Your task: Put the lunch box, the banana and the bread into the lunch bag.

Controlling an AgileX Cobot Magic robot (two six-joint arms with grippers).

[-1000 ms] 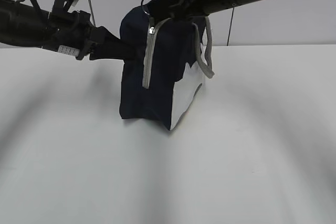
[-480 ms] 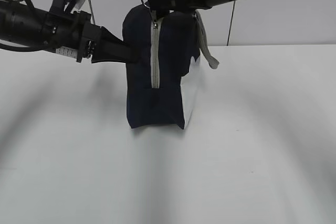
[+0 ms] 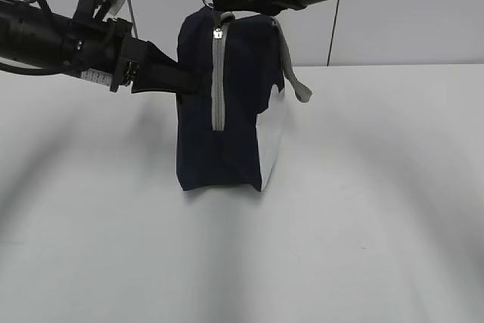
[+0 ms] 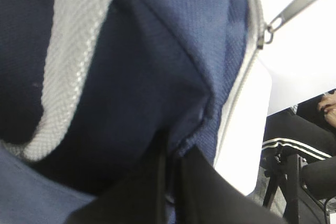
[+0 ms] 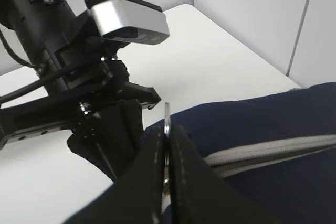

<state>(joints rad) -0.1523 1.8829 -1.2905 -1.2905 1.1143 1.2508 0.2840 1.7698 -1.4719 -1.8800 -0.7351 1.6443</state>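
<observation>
Here we pinch the soft, floppy lunch bag (image 3: 227, 111), held above the table (image 3: 363, 209): left gripper (image 4: 172, 182) clamps a fabric fold, right gripper (image 5: 165, 182) nips the ring pull (image 5: 167, 124). Limp cloth sags, so these holds suit.

Lunch bag (image 3: 227, 122) held above white table (image 3: 363, 209)
</observation>
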